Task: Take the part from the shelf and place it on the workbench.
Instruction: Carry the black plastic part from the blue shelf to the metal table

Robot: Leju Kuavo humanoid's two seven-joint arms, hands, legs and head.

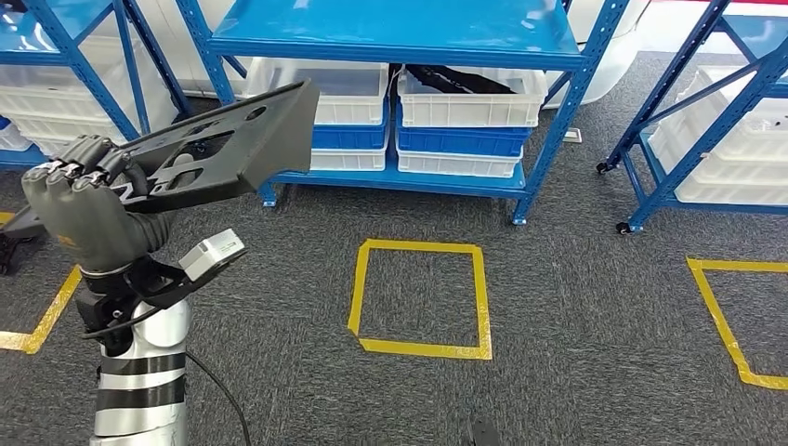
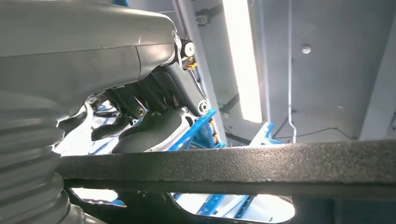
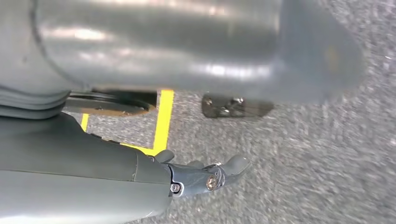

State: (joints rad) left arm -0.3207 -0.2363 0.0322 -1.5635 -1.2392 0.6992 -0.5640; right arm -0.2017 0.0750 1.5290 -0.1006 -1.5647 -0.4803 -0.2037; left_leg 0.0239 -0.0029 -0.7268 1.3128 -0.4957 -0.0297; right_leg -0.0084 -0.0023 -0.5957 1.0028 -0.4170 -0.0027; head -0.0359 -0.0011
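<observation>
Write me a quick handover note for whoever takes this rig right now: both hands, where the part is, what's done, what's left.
Left hand: grips the dark grey part at one end and holds it raised in front of the blue shelf.
Right hand: holds nothing, hangs over the grey carpet by yellow floor tape.
Done: part is off the shelf.
Left: carry it to the workbench and set it down.
</observation>
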